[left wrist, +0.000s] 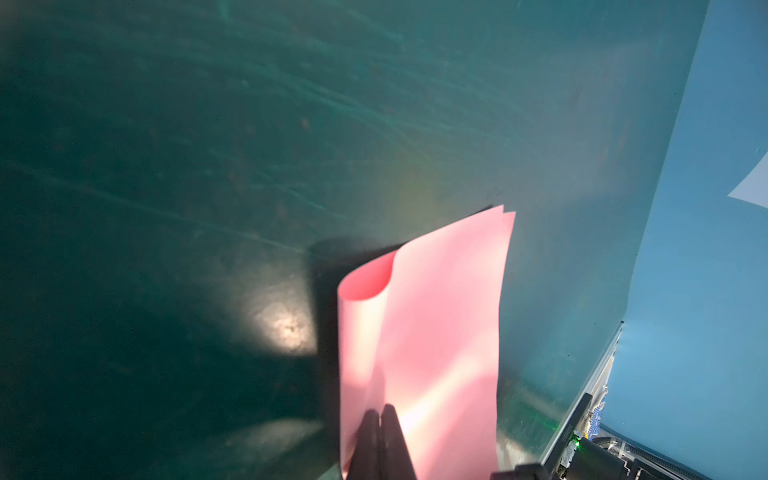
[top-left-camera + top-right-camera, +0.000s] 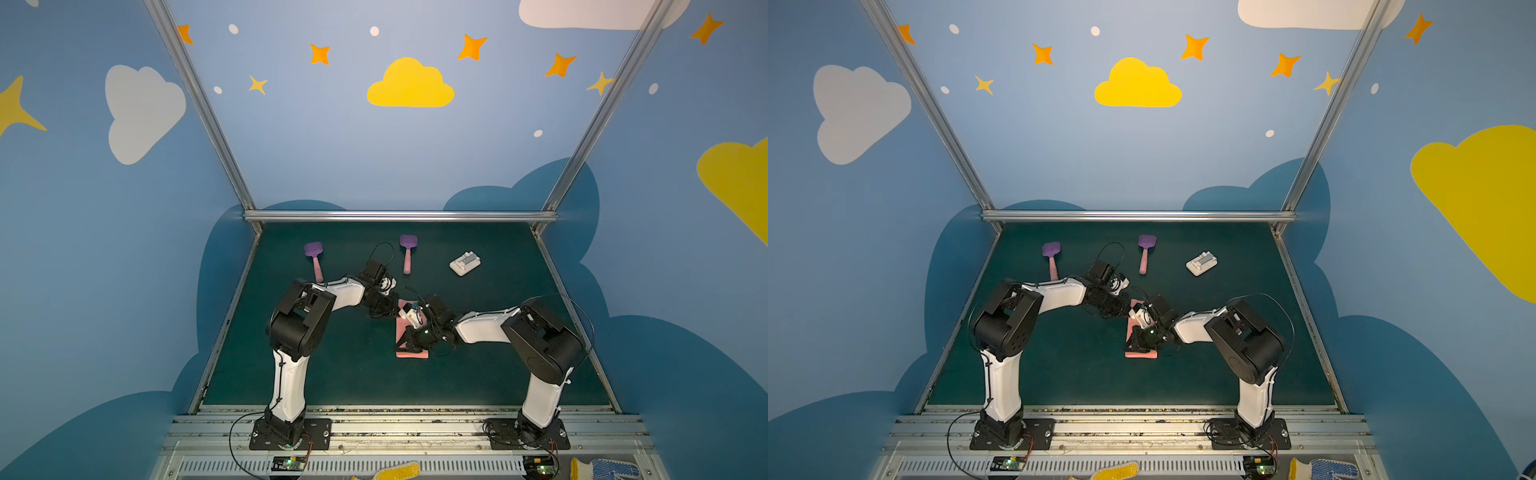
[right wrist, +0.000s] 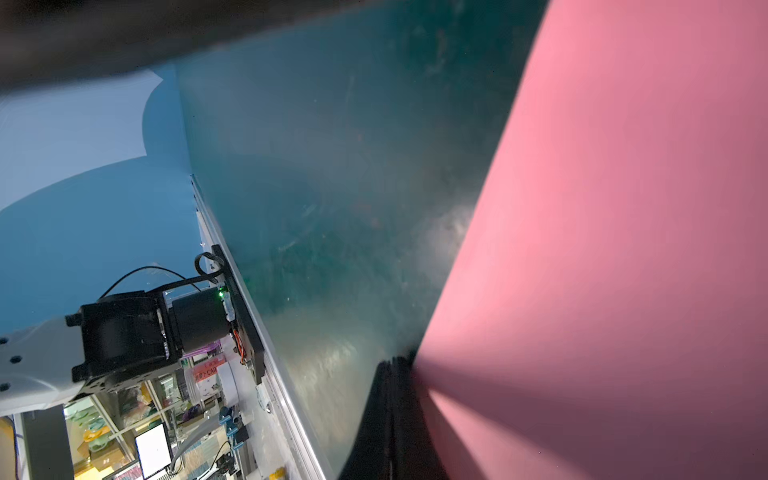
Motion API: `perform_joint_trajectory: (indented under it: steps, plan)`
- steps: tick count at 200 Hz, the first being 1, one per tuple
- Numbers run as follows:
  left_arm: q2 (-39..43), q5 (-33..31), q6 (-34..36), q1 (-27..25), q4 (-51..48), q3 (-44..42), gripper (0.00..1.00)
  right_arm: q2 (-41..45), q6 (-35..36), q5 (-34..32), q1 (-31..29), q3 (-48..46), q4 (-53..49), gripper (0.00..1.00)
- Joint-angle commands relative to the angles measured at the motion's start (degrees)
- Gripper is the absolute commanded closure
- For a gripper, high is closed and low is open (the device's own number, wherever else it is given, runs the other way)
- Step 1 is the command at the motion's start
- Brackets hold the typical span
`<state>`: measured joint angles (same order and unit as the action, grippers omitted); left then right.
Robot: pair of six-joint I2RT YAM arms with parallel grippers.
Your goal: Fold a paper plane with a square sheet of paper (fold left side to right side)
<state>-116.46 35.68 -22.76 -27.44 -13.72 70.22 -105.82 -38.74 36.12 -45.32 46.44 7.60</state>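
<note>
The salmon-pink square sheet of paper (image 2: 411,354) (image 2: 1140,354) lies doubled over at the middle of the green mat (image 2: 332,374), mostly covered by both grippers in both top views. In the left wrist view the sheet (image 1: 440,316) bulges in a rounded loop along one side, and its two free edges lie together on the other. My left gripper (image 1: 380,409) (image 2: 392,312) is shut, its tips resting on the sheet near the looped side. My right gripper (image 3: 395,361) (image 2: 404,344) is shut too, tips at the edge of the sheet (image 3: 623,208). No paper plane shape shows.
Two purple spatulas with pink handles (image 2: 313,257) (image 2: 408,249) lie toward the back of the mat. A small white plastic block (image 2: 464,263) sits at the back right. Work gloves (image 2: 399,471) lie on the front rail, outside the mat.
</note>
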Motion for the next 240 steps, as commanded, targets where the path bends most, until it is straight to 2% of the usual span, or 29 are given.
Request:
perform_joint_trajectory:
  steps: [1,64,108,130,150,204,240]
  plan:
    - [-0.8,-2.1,0.5,-0.6,-2.7,-0.9,0.96,-1.2,-0.3,-3.4,-2.3,-6.3,-8.5,1.0]
    - [-0.2,-2.1,0.7,-0.6,-2.6,-1.4,0.96,5.3,-2.8,-3.0,-3.2,-14.3,-6.0,1.0]
    - [0.2,-1.9,0.2,-0.6,-2.0,-1.9,0.96,18.2,-4.4,-4.0,-3.2,-11.7,-12.0,1.0]
    - [0.5,-1.9,0.1,-0.6,-1.5,-2.4,0.96,21.2,-4.1,-5.5,-2.9,-8.2,-15.7,1.0]
    - [0.7,-1.8,0.0,-0.6,-1.2,-2.9,0.96,19.8,-3.4,-6.1,-2.2,-3.0,-16.7,1.0]
    - [0.5,-1.8,-0.2,-0.6,-0.8,-3.3,0.96,6.6,-3.1,-4.3,0.4,5.8,-12.1,1.0]
    - [0.6,-1.3,-0.5,-0.6,-0.6,-3.2,0.96,0.9,-2.9,-4.3,1.4,6.2,-10.6,1.0]
